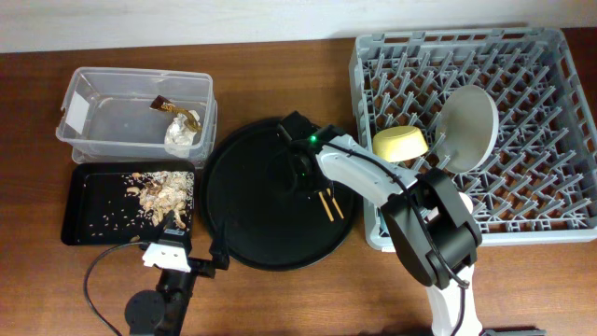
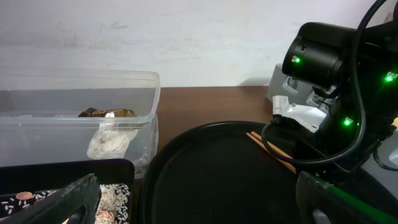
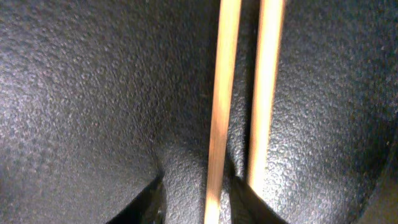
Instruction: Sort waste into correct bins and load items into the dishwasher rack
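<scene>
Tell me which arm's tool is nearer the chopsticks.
Right. The right tool is directly over the chopsticks on the round black tray; the left tool sits at the tray's rim, apart from them.

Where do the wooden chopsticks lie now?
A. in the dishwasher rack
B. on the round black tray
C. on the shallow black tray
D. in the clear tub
B: the chopsticks lie side by side on the round black tray.

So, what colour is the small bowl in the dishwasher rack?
Yellow; the bowl shows best in the overhead view.
</scene>
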Controlling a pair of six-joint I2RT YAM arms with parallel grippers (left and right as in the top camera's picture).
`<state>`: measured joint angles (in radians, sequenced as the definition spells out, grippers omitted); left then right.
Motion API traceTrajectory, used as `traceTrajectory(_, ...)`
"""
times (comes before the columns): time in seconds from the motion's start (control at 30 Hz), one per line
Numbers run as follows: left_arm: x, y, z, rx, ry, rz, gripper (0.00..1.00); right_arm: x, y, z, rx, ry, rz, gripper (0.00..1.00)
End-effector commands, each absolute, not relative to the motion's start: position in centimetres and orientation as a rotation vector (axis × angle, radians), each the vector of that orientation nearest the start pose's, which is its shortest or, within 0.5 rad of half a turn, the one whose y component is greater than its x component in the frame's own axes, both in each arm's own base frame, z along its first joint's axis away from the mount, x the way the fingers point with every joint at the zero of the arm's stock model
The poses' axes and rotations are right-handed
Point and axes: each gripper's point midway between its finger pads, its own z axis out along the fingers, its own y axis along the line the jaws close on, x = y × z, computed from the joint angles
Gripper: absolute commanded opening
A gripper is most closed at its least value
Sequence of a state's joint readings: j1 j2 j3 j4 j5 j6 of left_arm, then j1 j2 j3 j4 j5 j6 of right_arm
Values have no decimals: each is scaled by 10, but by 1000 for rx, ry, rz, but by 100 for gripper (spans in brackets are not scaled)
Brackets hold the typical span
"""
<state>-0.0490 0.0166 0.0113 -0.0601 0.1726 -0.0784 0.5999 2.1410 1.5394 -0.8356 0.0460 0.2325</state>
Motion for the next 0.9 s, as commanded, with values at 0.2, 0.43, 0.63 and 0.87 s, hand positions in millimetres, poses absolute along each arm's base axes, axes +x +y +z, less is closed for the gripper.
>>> traceTrajectory(0.2, 242, -42, 159, 120, 1640, -238, 99, 377, 247, 163, -451, 2684, 274, 4)
traceTrajectory(0.43, 242, -42, 159, 120, 1640, -238, 99, 463, 113, 168, -5, 2599, 119, 4)
traceTrajectory(0.63, 242, -42, 159, 120, 1640, -238, 99, 515, 109, 161, -120, 2448, 52, 74)
traceTrajectory(0.87, 242, -42, 159, 120, 1640, -238, 99, 381, 237, 131, -601, 2710, 188, 60)
